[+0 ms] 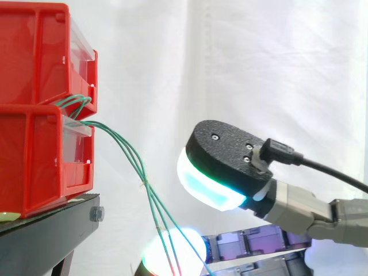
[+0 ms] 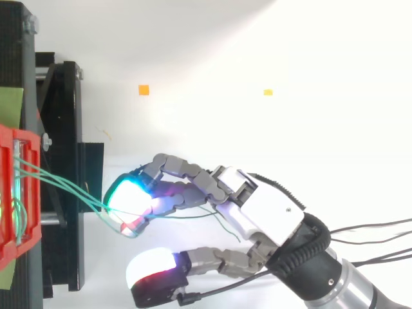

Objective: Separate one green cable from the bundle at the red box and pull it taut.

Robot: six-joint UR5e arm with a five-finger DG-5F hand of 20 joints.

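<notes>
Several thin green cables (image 1: 129, 158) come out between the two stacked red bins (image 1: 34, 161) and sag down to the right, tied together at a knot (image 1: 145, 184). In the top view the cables (image 2: 64, 187) run from the red bin (image 2: 9, 212) to my hand (image 2: 270, 212). Its fingers (image 2: 187, 177) are curled, and their glowing pads are at the bundle just past the stand's edge. I cannot tell whether they grip it, or which strand. The thumb (image 2: 154, 277) stands apart from the cables; in the side view its black-backed pad (image 1: 227, 146) hangs right of them. Loose cable ends (image 2: 222, 225) trail under the palm.
The bins rest on a black stand (image 1: 52, 230) at the left, also seen from above (image 2: 64, 129). A white curtain hangs behind. Two small markers, orange (image 2: 143, 90) and yellow (image 2: 268, 92), lie on the white floor beyond the hand.
</notes>
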